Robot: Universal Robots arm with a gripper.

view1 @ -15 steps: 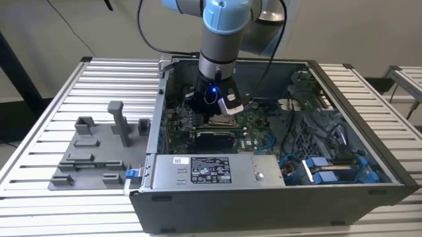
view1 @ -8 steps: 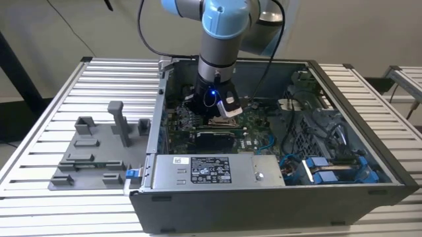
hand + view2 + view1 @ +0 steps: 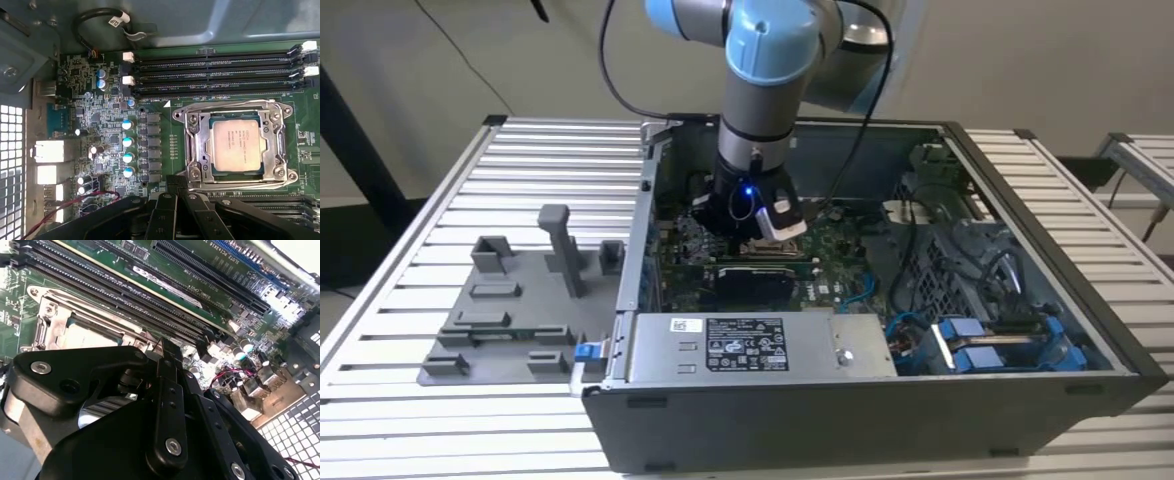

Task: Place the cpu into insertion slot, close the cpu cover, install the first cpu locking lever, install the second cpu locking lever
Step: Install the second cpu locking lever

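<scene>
The hand (image 3: 172, 182), fingers pressed together on nothing, hovers just beside the insertion slot (image 3: 235, 145) inside the open computer case (image 3: 1014, 400). The cpu (image 3: 236, 146) lies seated in that slot, and the cpu cover (image 3: 195, 145) is folded down around it on the green motherboard (image 3: 165, 135).

Surface (image 3: 480, 170): pale slatted metal, ribs running toward the exterior view's right, spanning nearly the whole scene. Behind it, a plain off-white wall (image 3: 1067, 50), evenly lit, no hard shadows. Dark upright post (image 3: 354, 150) at the exterior view's left, in front of the wall. Strip of dark floor (image 3: 347, 275) visible past the surface's left edge. At the exterior view's right, a second slatted metal frame (image 3: 1141, 165) stands just apart from the main surface, with a narrow gap between them.
</scene>
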